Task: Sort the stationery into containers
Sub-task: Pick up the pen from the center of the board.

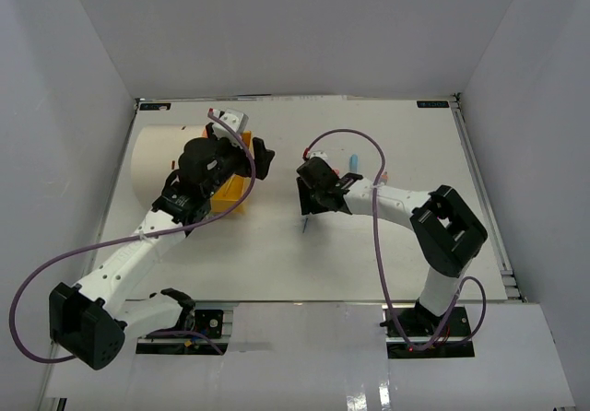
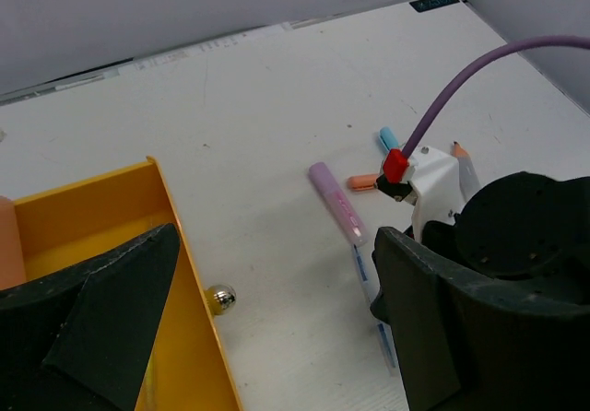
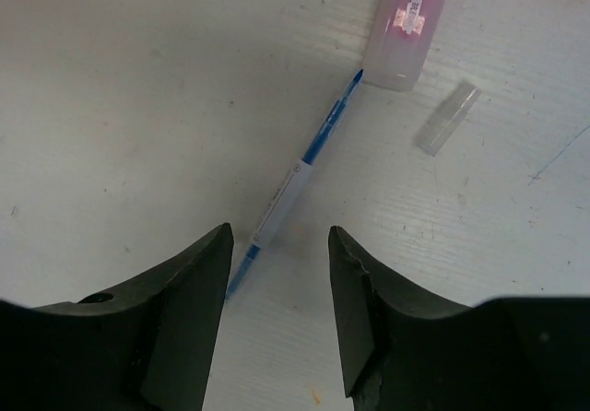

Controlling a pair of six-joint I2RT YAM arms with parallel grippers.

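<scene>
Bright, even light from above leaves only soft, faint shadows on the white table [image 1: 277, 264], a shiny glare runs along its near edge, and the dark fingers [image 3: 175, 328] nearest the right wrist camera look slightly soft.

Possibly 22 printed on the pink marker [image 3: 407, 26], small print on the blue pen [image 3: 291, 175] unreadable

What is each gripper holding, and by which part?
Nothing. The right gripper straddles the blue pen, jaws apart; the left gripper is open, empty.
</scene>
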